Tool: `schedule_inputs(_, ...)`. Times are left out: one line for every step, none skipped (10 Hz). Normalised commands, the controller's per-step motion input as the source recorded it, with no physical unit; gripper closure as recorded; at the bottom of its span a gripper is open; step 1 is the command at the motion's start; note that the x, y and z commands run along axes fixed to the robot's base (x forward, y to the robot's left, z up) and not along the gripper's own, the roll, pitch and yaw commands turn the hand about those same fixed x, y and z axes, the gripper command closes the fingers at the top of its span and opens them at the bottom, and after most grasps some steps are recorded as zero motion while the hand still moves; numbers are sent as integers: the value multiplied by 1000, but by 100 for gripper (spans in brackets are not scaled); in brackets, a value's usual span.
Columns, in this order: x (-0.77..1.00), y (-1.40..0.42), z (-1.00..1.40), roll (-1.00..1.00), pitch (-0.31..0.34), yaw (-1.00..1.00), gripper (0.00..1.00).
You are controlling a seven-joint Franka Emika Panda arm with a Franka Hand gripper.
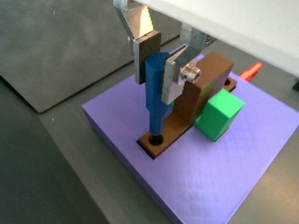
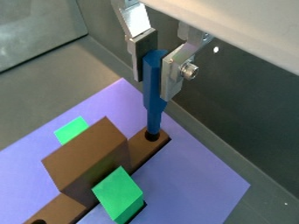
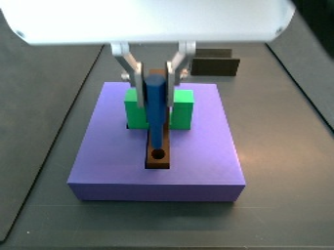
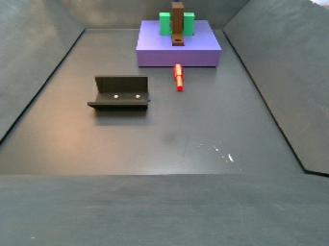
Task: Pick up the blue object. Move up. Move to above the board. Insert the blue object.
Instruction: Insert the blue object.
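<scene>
The blue object (image 1: 153, 105) is a slim blue peg standing upright, also seen in the other wrist view (image 2: 152, 101) and in a side view (image 3: 156, 112). Its lower end is just above the round hole at the near end of the board (image 1: 176, 127), a narrow brown plank (image 2: 146, 150) (image 3: 159, 162) that passes through a green block (image 1: 219, 118). My gripper (image 1: 159, 87) (image 2: 156, 87) (image 3: 156, 86) is directly above the hole. Its two fingers are closed against the peg's upper half. The peg's tip is visible just above the hole.
The board and green block (image 3: 183, 107) sit on a large lilac-purple slab (image 1: 233, 179) (image 3: 117, 156) (image 4: 199, 48). A red stick (image 4: 179, 77) lies on the floor beside the slab. The fixture (image 4: 119, 93) stands on the dark floor, away from the slab.
</scene>
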Motion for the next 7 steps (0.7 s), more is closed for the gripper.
schedule_inputs(0,0,-257,0,0,0,100)
schedule_inputs(-111,0,-229,4,-9,0,100)
schedule_inputs(0,-26,-151,0,0,0,100)
schedule_inputs(69,-66,-140,0,0,0,100)
schedule_inputs(183,-86,-126,0,19,0,100)
schedule_inputs(214,-71,-114,0,31,0,100)
schedule_inputs(114,-6,-131,0,6,0,100)
